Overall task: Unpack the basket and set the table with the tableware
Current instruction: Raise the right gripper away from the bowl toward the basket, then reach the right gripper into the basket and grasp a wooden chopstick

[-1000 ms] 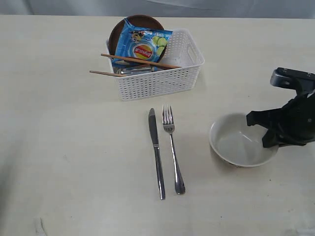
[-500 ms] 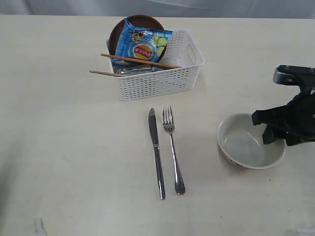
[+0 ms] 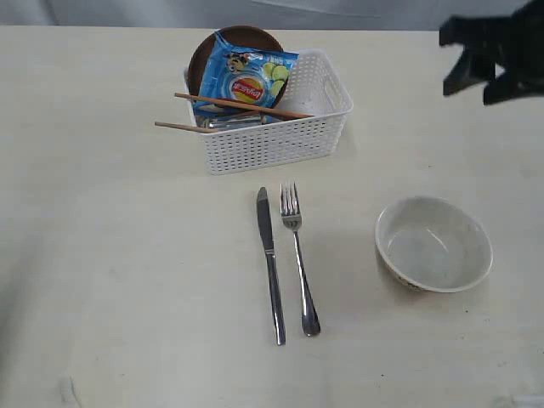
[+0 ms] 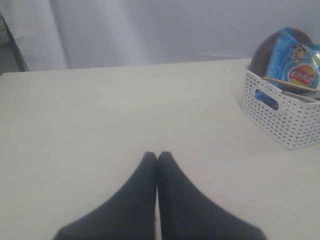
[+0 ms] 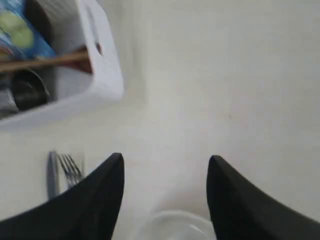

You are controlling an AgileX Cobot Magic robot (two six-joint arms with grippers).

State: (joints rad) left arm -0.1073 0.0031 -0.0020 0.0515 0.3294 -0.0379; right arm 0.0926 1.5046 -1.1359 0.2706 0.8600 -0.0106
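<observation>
**A:** Our right gripper hangs above the table, jaws apart, with nothing between them. Our left gripper has its fingers pressed together and holds nothing.

**B:** What do we have done?

**A:** The knife and fork lie side by side in front of the basket. The bowl stands upright to their right, empty.

**B:** And what is left?

**A:** In the basket we see the chopsticks across the top, the brown plate leaning at the back, a steel cup and a blue chip bag. We see no spoon. We judge the task about half finished.
</observation>
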